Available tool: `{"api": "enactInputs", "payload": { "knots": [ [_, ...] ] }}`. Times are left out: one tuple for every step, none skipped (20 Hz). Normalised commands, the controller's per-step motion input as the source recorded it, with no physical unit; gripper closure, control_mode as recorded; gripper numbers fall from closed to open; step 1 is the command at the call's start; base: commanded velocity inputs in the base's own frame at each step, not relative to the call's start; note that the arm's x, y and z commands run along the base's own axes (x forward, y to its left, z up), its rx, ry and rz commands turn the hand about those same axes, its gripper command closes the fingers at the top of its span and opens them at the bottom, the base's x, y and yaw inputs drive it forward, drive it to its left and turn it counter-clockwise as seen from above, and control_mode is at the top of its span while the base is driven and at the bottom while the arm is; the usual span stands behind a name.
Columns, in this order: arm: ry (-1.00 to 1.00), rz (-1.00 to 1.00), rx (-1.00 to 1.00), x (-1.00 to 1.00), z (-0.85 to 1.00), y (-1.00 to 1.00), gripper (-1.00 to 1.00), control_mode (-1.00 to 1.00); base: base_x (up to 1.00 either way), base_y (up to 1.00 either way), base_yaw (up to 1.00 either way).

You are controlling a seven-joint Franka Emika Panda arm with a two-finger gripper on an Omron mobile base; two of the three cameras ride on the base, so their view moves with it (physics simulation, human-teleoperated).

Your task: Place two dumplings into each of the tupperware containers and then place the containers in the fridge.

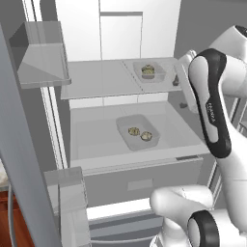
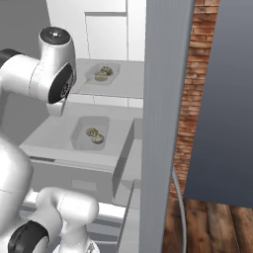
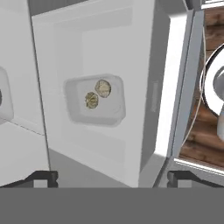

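Note:
The fridge [image 1: 96, 79] stands open in front of me. One of the tupperware containers [image 1: 161, 75] sits on the upper shelf at the right and holds two dumplings [image 1: 148, 71]. The other container [image 1: 126, 140] rests on the lower shelf with two dumplings [image 1: 134, 130] inside. The hand view looks down on this lower container [image 3: 76, 109] and its dumplings [image 3: 103, 88]. My gripper [image 3: 113, 179] is open and empty, well apart from the tub. In the left base view the gripper [image 1: 180, 92] hangs at the right side of the fridge interior, near the upper shelf.
A clear door bin [image 1: 41, 53] juts out at the upper left and another bin [image 1: 67, 193] sits lower on the door. A pale drawer front [image 1: 140, 178] lies under the lower shelf. The fridge's grey side panel [image 2: 163, 123], a brick wall [image 2: 197, 74] and a wooden floor [image 2: 212, 222] are to the right.

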Motion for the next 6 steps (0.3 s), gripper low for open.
{"api": "enactInputs", "payload": {
  "knots": [
    [0.12,0.0,0.0,-0.74,0.03,0.0,-1.0,-1.0,0.0,0.0,0.0],
    [0.15,0.0,-0.01,-0.69,0.0,0.0,-1.0,-1.0,0.0,0.0,0.0],
    [0.15,0.0,-0.03,-0.58,0.0,0.04,-1.0,-1.0,0.0,0.0,0.0],
    [0.16,0.0,-0.03,-0.45,0.0,0.04,-1.0,-1.0,0.0,0.0,0.0],
    [0.13,0.0,-0.04,-0.37,0.0,0.06,-1.0,-1.0,0.0,0.0,0.0],
    [0.17,0.0,-0.03,-0.33,0.0,0.04,-1.0,-1.0,0.0,0.0,0.0]
  ]
}}
